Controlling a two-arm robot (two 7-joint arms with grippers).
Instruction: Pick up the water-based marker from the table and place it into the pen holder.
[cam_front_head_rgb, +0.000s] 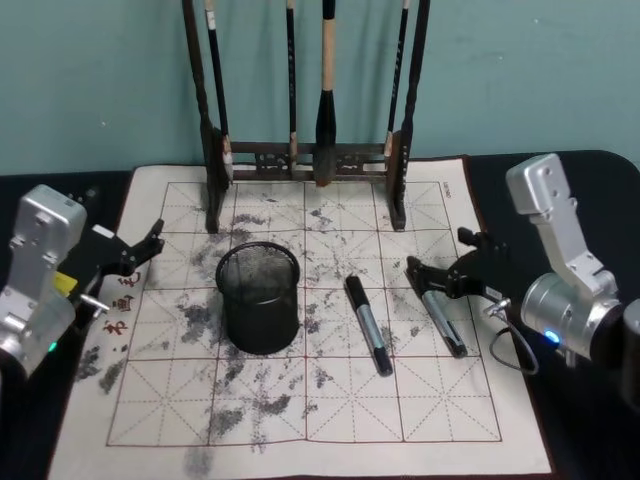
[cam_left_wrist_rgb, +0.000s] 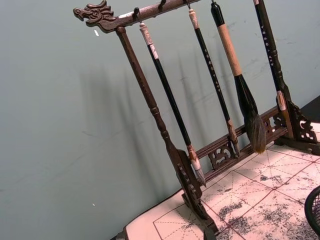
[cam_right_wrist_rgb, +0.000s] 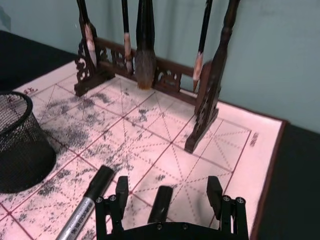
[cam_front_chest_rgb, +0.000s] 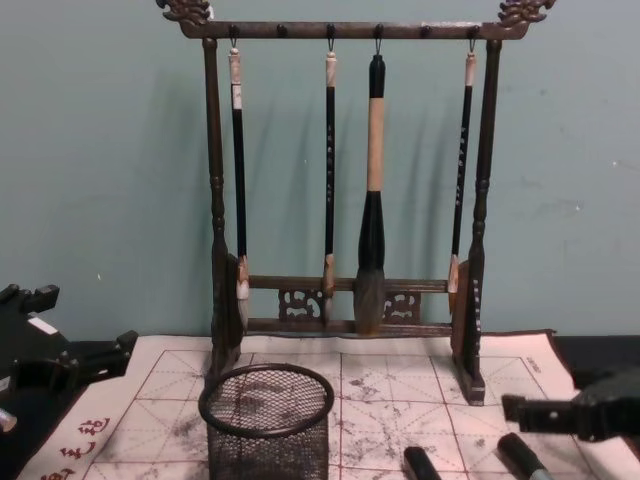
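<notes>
Pen holder (cam_front_head_rgb: 262, 325): a black mesh cup standing upright on the ink-blotched mat (cam_front_head_rgb: 400, 400).
Marker (cam_front_head_rgb: 446, 328): lying flat on the mat, well to the right of the pen holder, with its black cap end between the right tool's fingers.
Second marker (cam_front_head_rgb: 368, 325): lying flat between the pen holder and the first marker, near the holder but not touching it.
Right tool (cam_front_head_rgb: 438, 252): low over the mat to the right of the pen holder, spread wide, one finger on each side of the marker's cap and not closed on it.
Left tool (cam_front_head_rgb: 140, 252): to the left of the pen holder, over the mat's edge, fingers apart and holding nothing.
Brush rack (cam_front_head_rgb: 305, 158): stands behind the pen holder, with four brushes (cam_front_chest_rgb: 372, 180) hanging from it.
Counter (cam_front_head_rgb: 30, 190): dark, and it carries the mat.
</notes>
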